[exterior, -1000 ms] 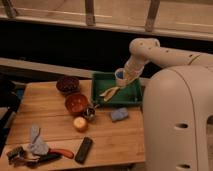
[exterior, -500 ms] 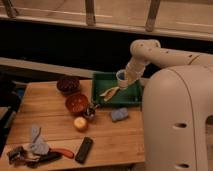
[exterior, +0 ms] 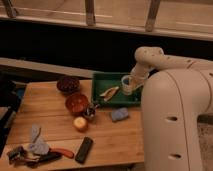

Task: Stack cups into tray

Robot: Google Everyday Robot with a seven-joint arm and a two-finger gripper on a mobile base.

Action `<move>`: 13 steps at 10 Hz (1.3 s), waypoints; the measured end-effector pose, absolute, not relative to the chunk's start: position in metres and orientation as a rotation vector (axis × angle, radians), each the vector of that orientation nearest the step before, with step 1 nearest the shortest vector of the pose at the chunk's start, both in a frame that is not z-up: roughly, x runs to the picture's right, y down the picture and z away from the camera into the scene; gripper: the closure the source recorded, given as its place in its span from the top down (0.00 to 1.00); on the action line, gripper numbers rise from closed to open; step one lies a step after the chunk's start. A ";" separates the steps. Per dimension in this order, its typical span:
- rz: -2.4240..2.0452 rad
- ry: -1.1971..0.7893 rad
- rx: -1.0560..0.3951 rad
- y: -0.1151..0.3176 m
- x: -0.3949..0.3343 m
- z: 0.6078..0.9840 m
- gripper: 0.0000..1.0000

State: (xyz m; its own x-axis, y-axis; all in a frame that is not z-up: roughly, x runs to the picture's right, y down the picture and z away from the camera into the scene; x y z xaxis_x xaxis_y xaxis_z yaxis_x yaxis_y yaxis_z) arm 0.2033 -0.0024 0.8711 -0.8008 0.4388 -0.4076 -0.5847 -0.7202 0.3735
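Observation:
A pale whitish cup (exterior: 127,83) with a light blue inside sits at the end of my arm, over the right part of the green tray (exterior: 102,82). My gripper (exterior: 129,86) is shut on this cup and holds it upright just above the tray floor. A tan curved object (exterior: 109,92) lies in the tray's middle. No other cup shows in the tray.
On the wooden table (exterior: 55,125) stand a dark brown bowl (exterior: 68,84), an orange bowl (exterior: 77,102), a small metal cup (exterior: 90,111), a yellow fruit (exterior: 80,123), a blue-grey block (exterior: 119,115), a black remote (exterior: 84,149), and a grey cloth with tools (exterior: 36,146). My white body (exterior: 175,125) fills the right.
The gripper with the cup has moved a little down and to the right, lower over the tray. Nothing else has moved.

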 end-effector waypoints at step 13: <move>2.444 0.784 -0.501 0.030 0.196 0.906 0.61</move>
